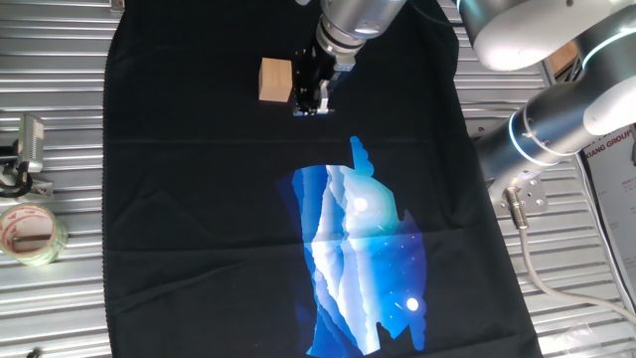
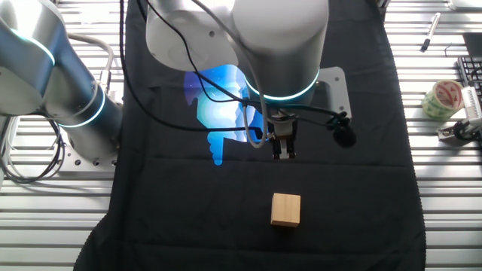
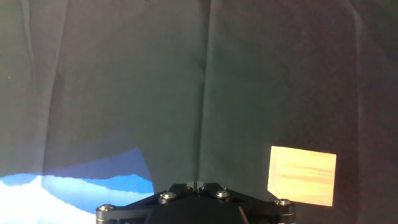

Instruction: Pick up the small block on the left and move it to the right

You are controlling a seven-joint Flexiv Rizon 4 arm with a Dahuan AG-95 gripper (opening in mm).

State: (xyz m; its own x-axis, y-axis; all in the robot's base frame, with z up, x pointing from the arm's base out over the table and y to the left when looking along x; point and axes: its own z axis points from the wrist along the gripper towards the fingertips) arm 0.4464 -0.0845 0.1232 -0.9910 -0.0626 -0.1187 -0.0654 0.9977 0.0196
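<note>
A black cloth (image 1: 199,219) covers the middle of the ribbed metal tabletop (image 1: 60,318), and it bears a blue and white print (image 1: 358,259) of clouds and light spots. A clear tape roll (image 1: 30,234) lies on the bare metal off the cloth's edge, near a small metal clip-like part (image 1: 28,149). In the other fixed view a pen (image 2: 429,34) lies on the slats well apart from the roll, and a dark keyboard corner (image 2: 473,71) shows at the frame edge.

Bare black cloth (image 2: 346,203) surrounds the small block (image 2: 286,209) on every side; the end effector (image 2: 283,153) hangs near it, apart.
</note>
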